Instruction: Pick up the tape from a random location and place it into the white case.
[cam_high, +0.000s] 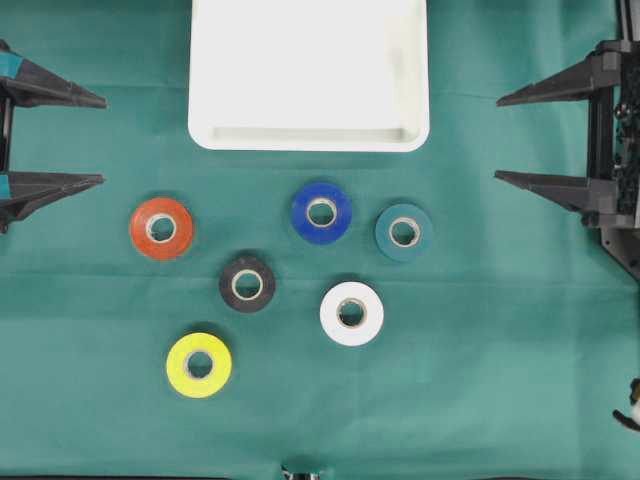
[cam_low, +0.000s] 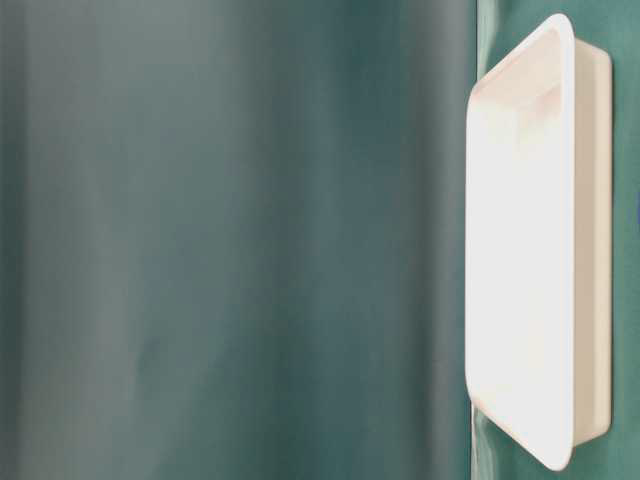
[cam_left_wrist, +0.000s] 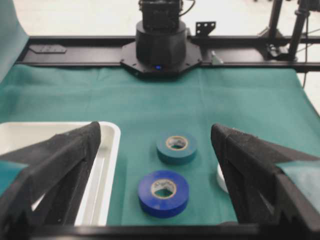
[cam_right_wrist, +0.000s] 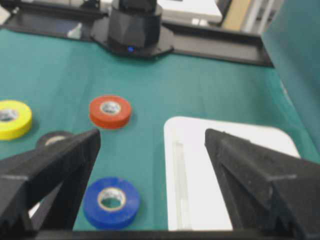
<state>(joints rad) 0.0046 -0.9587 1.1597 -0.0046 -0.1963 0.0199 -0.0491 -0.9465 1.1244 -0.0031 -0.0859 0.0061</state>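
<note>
Several tape rolls lie flat on the green cloth: orange (cam_high: 161, 228), blue (cam_high: 321, 212), teal (cam_high: 404, 232), black (cam_high: 247, 283), white (cam_high: 351, 313) and yellow (cam_high: 198, 365). The white case (cam_high: 308, 135) sits at the top centre, with nothing in it. My left gripper (cam_high: 103, 140) hangs open at the left edge, nothing between its fingers. My right gripper (cam_high: 498, 138) is open at the right edge, also holding nothing. The left wrist view shows the blue roll (cam_left_wrist: 164, 193) and teal roll (cam_left_wrist: 176, 148) ahead, with the case rim (cam_left_wrist: 111, 150) at left. The right wrist view shows the blue roll (cam_right_wrist: 111, 201), the orange roll (cam_right_wrist: 110, 111) and the case (cam_right_wrist: 200, 165).
The opposite arm's black base (cam_left_wrist: 160, 45) stands at the far table edge in the left wrist view, and another base (cam_right_wrist: 134, 27) in the right wrist view. The table-level view shows only blurred green cloth and the case (cam_low: 530, 240) on edge.
</note>
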